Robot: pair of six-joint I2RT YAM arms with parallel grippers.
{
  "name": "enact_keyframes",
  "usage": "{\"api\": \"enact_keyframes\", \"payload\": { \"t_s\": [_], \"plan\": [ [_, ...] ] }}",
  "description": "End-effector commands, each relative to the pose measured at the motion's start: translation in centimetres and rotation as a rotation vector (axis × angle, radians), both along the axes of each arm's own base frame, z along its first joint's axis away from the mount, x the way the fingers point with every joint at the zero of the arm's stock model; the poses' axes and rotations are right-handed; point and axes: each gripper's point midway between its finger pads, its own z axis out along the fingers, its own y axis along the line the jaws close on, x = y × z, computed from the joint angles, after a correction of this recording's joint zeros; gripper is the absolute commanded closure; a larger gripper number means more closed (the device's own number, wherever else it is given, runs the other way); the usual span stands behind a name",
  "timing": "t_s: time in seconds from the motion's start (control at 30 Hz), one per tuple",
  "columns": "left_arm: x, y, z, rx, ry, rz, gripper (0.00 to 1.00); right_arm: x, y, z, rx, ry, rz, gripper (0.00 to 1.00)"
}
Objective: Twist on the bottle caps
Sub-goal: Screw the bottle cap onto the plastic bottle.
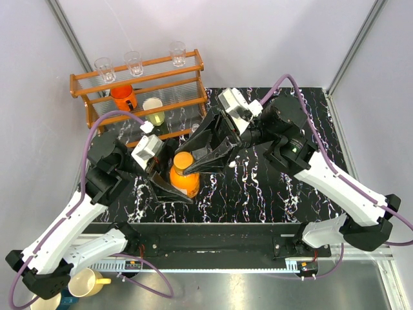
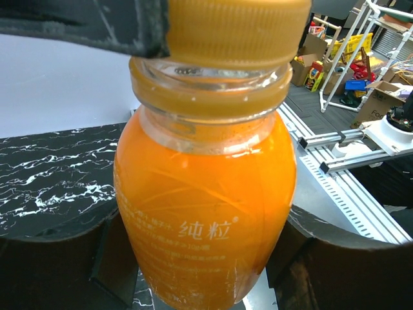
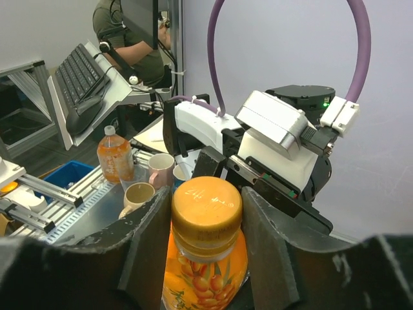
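The orange bottle [image 1: 187,184] is held upright above the black marbled surface [image 1: 251,194], just in front of the wooden rack [image 1: 139,90]. The left gripper's [image 2: 205,265] jaws clasp its body. The right gripper's [image 3: 206,216] jaws pinch the orange cap [image 3: 206,200] sitting on its neck.

— What carries your things?
— A black marbled table [image 1: 271,187].
— And on it?
— You have a wooden rack [image 1: 155,79] at the back left and, held above the table, an orange bottle [image 1: 185,182] near the middle.
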Motion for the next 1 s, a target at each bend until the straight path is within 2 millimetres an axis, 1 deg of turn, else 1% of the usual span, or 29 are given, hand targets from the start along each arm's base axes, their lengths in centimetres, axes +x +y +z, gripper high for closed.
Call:
{"api": "enact_keyframes", "payload": {
  "t_s": [0.0, 0.1, 0.23, 0.33, 0.37, 0.43, 0.47, 0.6, 0.63, 0.7, 0.73, 0.77, 0.83, 0.87, 0.9, 0.93, 0.97],
  "plan": [
    [0.3, 0.2, 1.1, -0.052, -0.048, 0.029, 0.97, -0.8, -0.3, 0.4, 0.021, -0.011, 0.045, 0.49],
    [0.4, 0.2, 0.9, -0.049, -0.046, 0.034, 0.97, -1.0, -0.3, 0.6, 0.025, -0.003, 0.056, 0.52],
    [0.8, 0.2, 0.9, -0.047, -0.055, 0.065, 0.96, -0.7, 0.0, 0.3, 0.006, 0.019, 0.049, 0.55],
    [1.4, 0.3, 1.0, -0.052, -0.076, 0.107, 0.97, -0.3, 0.2, -0.2, -0.008, 0.049, 0.027, 0.56],
    [1.8, 0.3, 1.2, -0.061, -0.093, 0.133, 0.97, 0.0, 0.4, -0.7, -0.014, 0.064, 0.011, 0.57],
    [2.2, 0.3, 1.4, -0.063, -0.106, 0.163, 0.97, 0.2, 0.3, -0.9, -0.009, 0.079, -0.012, 0.58],
    [2.7, 0.3, 1.4, -0.063, -0.119, 0.194, 0.97, 0.7, 0.6, -1.2, -0.006, 0.094, -0.033, 0.58],
    [4.0, 0.3, 1.5, -0.061, -0.152, 0.278, 0.97, 1.2, 0.6, -1.0, 0.019, 0.138, -0.076, 0.59],
    [4.4, 0.3, 1.4, -0.057, -0.163, 0.3, 0.97, 1.5, 0.7, -1.1, 0.01, 0.162, -0.086, 0.61],
    [5.1, 0.4, 1.8, -0.065, -0.182, 0.346, 0.97, 2.1, 1.1, -1.4, 0.002, 0.19, -0.11, 0.65],
    [5.4, 0.5, 1.9, -0.068, -0.197, 0.362, 0.96, 2.3, 1.3, -1.6, -0.007, 0.216, -0.118, 0.69],
    [5.8, 0.6, 2.1, -0.071, -0.205, 0.39, 0.96, 3.0, 1.6, -2.1, -0.018, 0.247, -0.148, 0.72],
    [6.6, 0.7, 2.1, -0.068, -0.226, 0.434, 0.96, 3.6, 2.0, -2.7, -0.039, 0.277, -0.175, 0.75],
    [7.5, 0.7, 2.1, -0.063, -0.228, 0.483, 0.96, 4.2, 2.2, -3.3, -0.056, 0.299, -0.208, 0.76],
    [7.9, 0.9, 2.2, -0.06, -0.224, 0.509, 0.96, 4.4, 2.2, -3.6, -0.063, 0.308, -0.22, 0.77],
    [8.5, 1.0, 1.9, -0.048, -0.256, 0.543, 0.96, 4.5, 2.2, -3.8, -0.067, 0.312, -0.232, 0.77],
    [9.8, 1.3, 1.8, -0.041, -0.258, 0.612, 0.96, 4.8, 2.4, -4.3, -0.086, 0.329, -0.256, 0.78]
  ]
}}
